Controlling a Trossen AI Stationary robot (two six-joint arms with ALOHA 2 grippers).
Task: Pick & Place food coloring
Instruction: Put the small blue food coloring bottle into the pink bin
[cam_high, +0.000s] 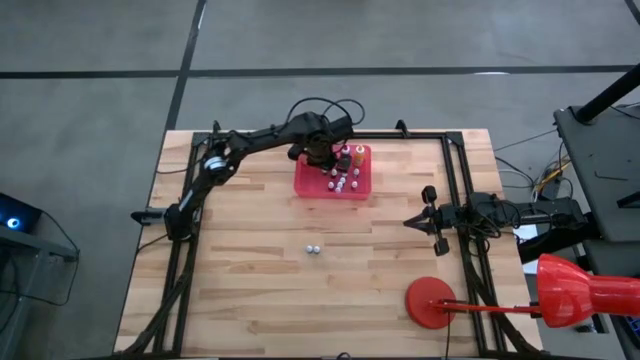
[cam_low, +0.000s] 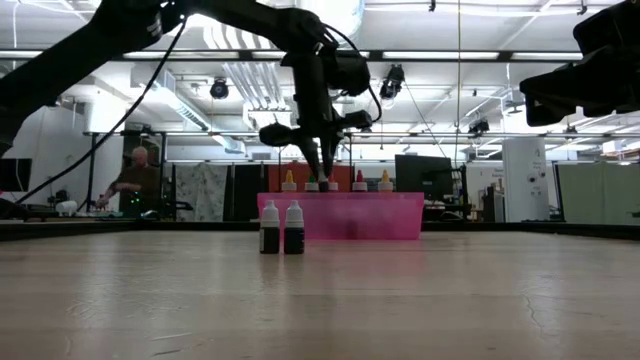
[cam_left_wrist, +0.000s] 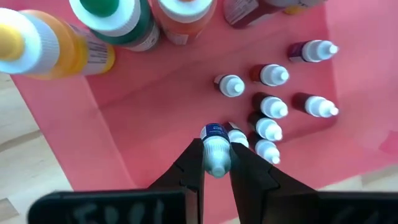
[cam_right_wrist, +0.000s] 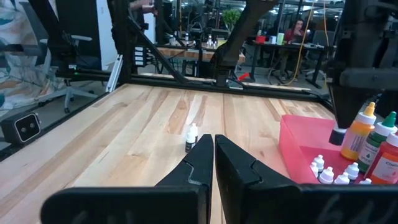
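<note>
While small bottles (cam_left_wrist: 272, 75) stand inside, red tray (cam_left_wrist: 155, 124) also holds taller ones (cam_left_wrist: 118, 18).

You have the tray (cam_high: 362, 187) sitting toward the far edge of the tabletop (cam_high: 260, 280), about midway from left to right, with the tall bottles (cam_left_wrist: 112, 25) standing along one side of it and the small food coloring bottles (cam_left_wrist: 267, 102) clustered on its floor beside them. Your left pincer (cam_left_wrist: 216, 163) hangs over the tray, closed on one small bottle (cam_left_wrist: 216, 146) just beside that cluster, while two more small bottles (cam_high: 314, 249) stand side by side, nearly touching, on the bare tabletop near its middle, nearer you than the tray. Your right pincer (cam_high: 412, 221), fingers together, waits toward the right edge, well apart from the tray, and a round stand base (cam_high: 432, 302) rests on the near right corner.
</note>
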